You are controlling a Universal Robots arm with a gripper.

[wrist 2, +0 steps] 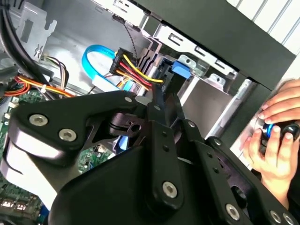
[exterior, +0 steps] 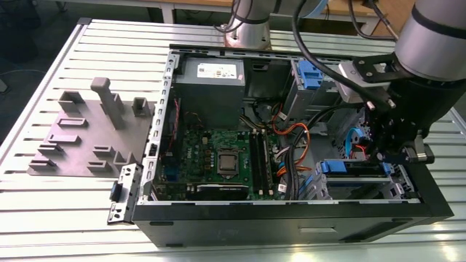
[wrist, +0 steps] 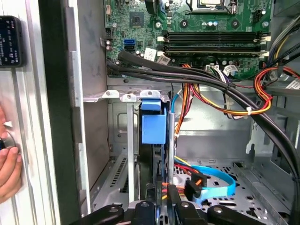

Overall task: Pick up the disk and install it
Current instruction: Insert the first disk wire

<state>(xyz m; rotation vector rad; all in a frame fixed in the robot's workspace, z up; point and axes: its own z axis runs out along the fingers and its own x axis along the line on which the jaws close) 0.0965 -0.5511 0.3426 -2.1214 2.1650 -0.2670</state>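
Exterior view: black pincer [exterior: 389, 155] reaches down into the open black computer case [exterior: 291, 213], at the grey metal drive cage [exterior: 364, 183] in the case's corner on the exterior view's right.
Disk: silver hard drive in its blue plastic carrier frame [wrist: 153, 125] stands edge-on in the cage slot directly ahead of the pincer in the first wrist view, its blue end handle [exterior: 342, 166] showing just beside the pincer in the exterior view.
Pincer state: cannot tell whether it is apart or clamped on the disk.
Clutter: bundled orange, yellow and red wires [wrist: 225, 101] and a light blue flat cable [wrist: 213, 180] lie close beside the pincer.
Doing it well: I judge the carrier should stay square to the cage rails, pushed straight, with cables kept out of the slot.
Bystander: a person's hand [wrist 2: 276, 136] rests outside the case wall.
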